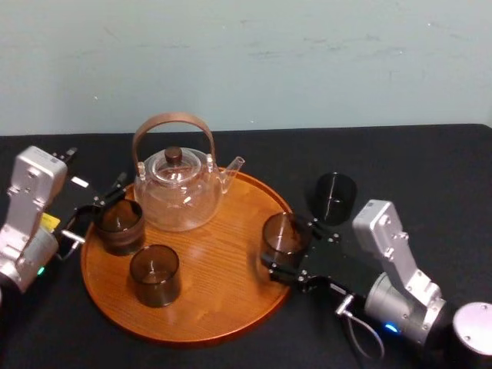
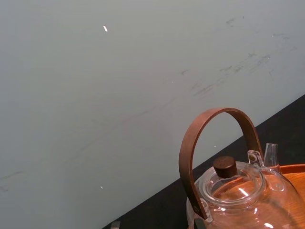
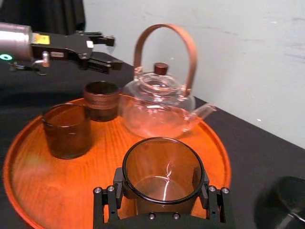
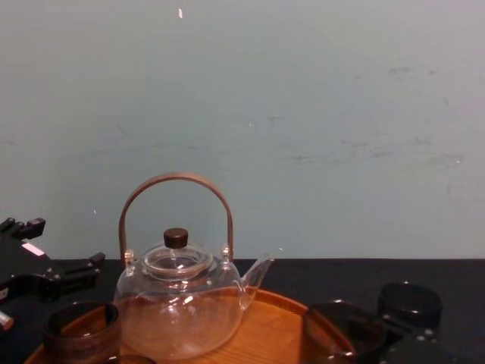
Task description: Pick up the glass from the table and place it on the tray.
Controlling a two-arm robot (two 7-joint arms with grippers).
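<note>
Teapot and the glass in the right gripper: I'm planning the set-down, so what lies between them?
Only bare tray wood separates the teapot from the glass held by the right gripper, seen in the right wrist view.

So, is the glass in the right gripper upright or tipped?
Upright: the glass has its round mouth facing up and its walls vertical, held between the fingers of the right gripper.

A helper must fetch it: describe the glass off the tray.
Find the round wooden tray on the black table. Beside its right rim, beyond the right tool, stands a dark glass, the only one standing directly on the table.
</note>
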